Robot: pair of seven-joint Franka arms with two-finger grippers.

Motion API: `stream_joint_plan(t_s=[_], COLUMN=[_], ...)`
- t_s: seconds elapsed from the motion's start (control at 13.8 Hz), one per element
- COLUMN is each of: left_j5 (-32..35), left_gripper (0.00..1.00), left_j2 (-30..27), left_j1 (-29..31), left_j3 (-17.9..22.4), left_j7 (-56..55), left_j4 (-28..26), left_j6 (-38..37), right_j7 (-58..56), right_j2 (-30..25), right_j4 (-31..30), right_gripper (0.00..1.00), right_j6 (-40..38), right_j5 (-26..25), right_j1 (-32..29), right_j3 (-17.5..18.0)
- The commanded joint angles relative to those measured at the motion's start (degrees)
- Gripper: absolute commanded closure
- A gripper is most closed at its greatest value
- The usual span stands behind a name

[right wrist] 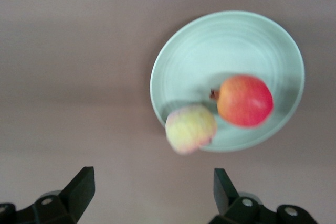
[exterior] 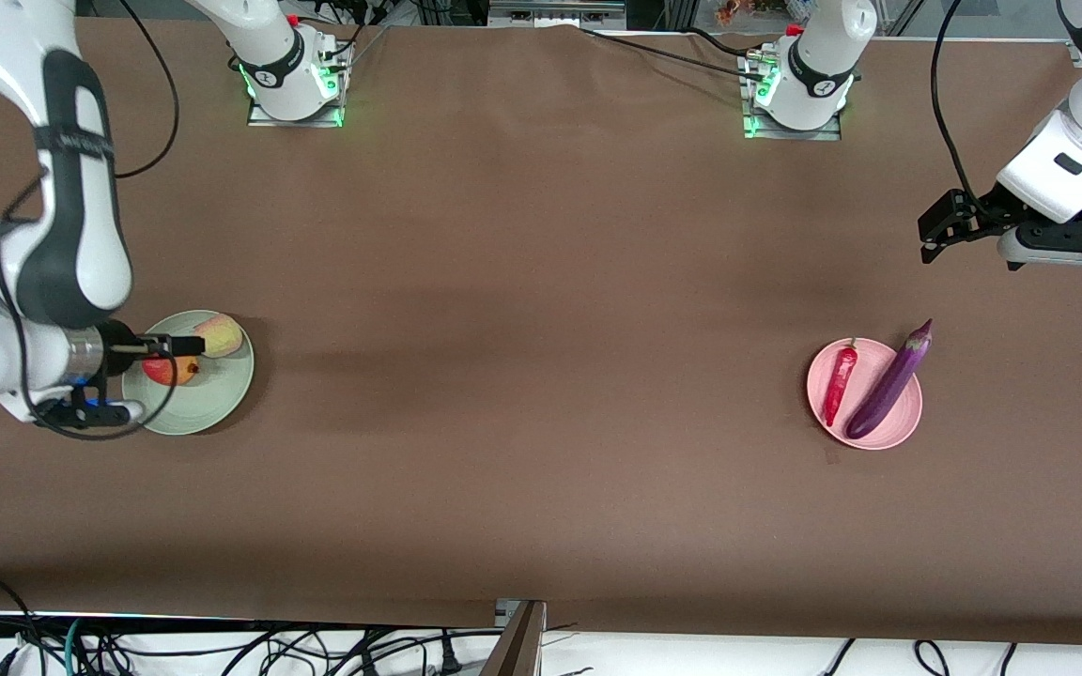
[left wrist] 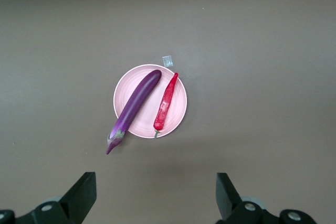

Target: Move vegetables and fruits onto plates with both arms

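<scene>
Seeing both grippers spread and empty. Our left gripper (left wrist: 155,195) hangs over bare table near the pink plate (exterior: 907,413), which carries eggplant (exterior: 888,383) and chili pepper (exterior: 839,382). Our right gripper (right wrist: 152,195) is up beside the green plate (exterior: 212,399): apple (exterior: 168,370) on it, peach (exterior: 220,334) at its rim.

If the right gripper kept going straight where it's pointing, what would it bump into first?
The open right gripper hangs pointing down over the green plate. Going straight, it would probably meet bare table just beside the peach, though depth is hard to judge.
</scene>
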Motion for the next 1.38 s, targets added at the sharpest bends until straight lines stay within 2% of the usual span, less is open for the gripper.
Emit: stream_joint_plan(t_s=[0.0, 0.22, 0.44, 0.65, 0.8, 0.94, 1.02, 1.31], left_j5=[-0.8, -0.8, -0.8, -0.7, -0.7, -0.7, -0.7, -0.7], left_gripper=[0.0, 0.0, 0.0, 0.0, 0.0, 0.0, 0.0, 0.0], left_j2=[0.9, 0.9, 0.9, 0.9, 0.9, 0.9, 0.9, 0.9], left_j1=[-0.5, -0.5, -0.6, -0.6, -0.6, -0.6, -0.6, -0.8], left_j3=[0.4, 0.4, 0.3, 0.3, 0.3, 0.3, 0.3, 0.2], left_j7=[-0.2, -0.2, -0.2, 0.0, 0.0, 0.0, 0.0, -0.2], left_j4=[1.9, 1.9, 1.9, 1.9, 1.9, 1.9, 1.9, 1.9], left_j6=[-1.4, -1.5, -1.5, -1.9, -2.0, -2.0, -2.0, -2.0], right_j7=[7.2, 9.1, 8.8, 8.8, 8.2, 8.3, 8.0, 9.5], right_j2=[-13.6, -23.5, -28.4, -29.9, -30.4, -30.6, -30.5, -30.6], right_j4=[-10.9, -16.8, -16.6, -12.6, -12.2, -11.9, -11.9, -10.8], right_gripper=[0.0, 0.0, 0.0, 0.0, 0.0, 0.0, 0.0, 0.0], right_j6=[0.5, 0.2, -2.5, -6.4, -6.6, -6.5, -6.9, -10.6], right_j5=[-4.0, -4.1, -4.1, -7.5, -9.6, -12.6, -13.6, -11.1], right_j1=[-2.7, -3.9, -3.9, -4.0, -4.0, -4.1, -4.5, -5.2], right_j3=[6.3, 8.2, 9.3, 9.6, 10.8, 13.6, 13.7, 13.7])
